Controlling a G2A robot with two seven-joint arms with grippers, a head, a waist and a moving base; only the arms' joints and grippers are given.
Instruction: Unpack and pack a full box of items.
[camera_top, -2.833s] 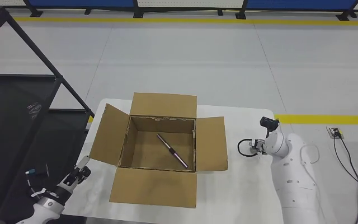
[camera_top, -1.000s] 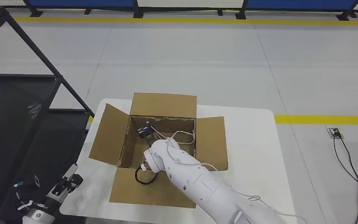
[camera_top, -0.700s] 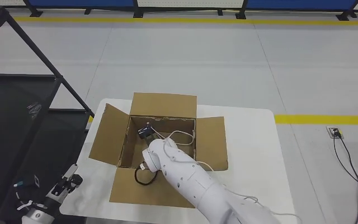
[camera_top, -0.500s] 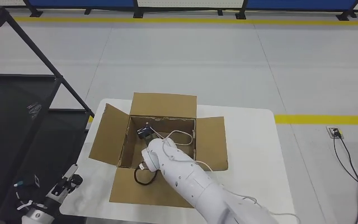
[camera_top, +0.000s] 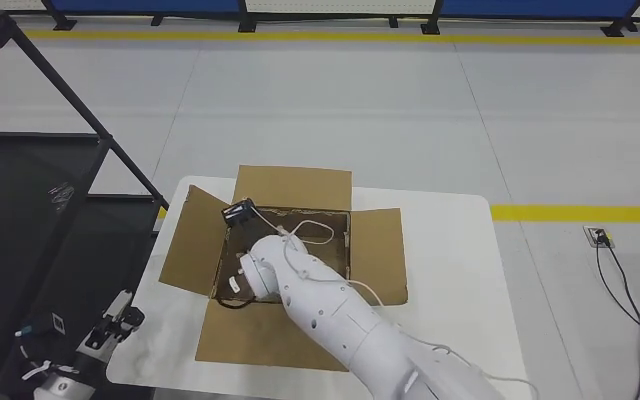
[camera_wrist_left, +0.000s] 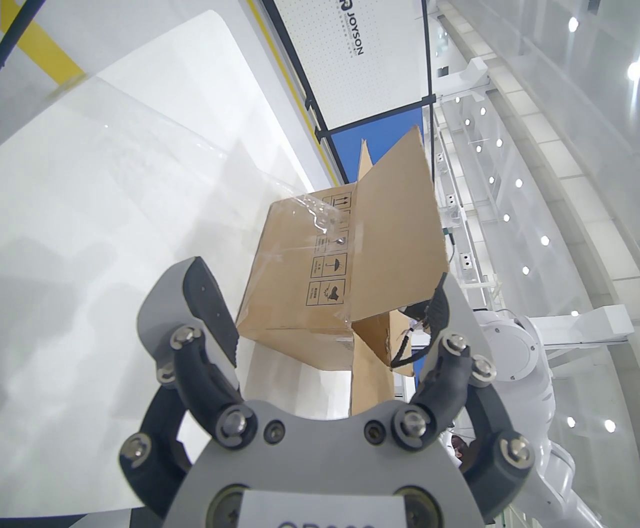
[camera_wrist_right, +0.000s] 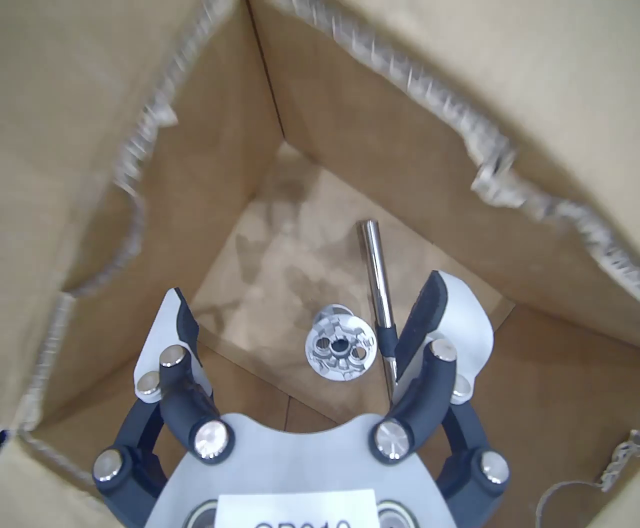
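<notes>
Right gripper (camera_wrist_right: 305, 290): spread wide, empty, low inside box (camera_wrist_right: 400, 100). Below it on box floor: spool (camera_wrist_right: 340, 350), with rod (camera_wrist_right: 375, 270) lying just beside spool and close to one finger. Box at centre-left of top view, flaps splayed out. Left gripper (camera_wrist_left: 320, 295): also spread, empty, at lower left of top view (well apart from box). Step: packing, spool just let go in box. Next move: leave spool, keep off rod, stay open, lift clear of flaps.
</notes>
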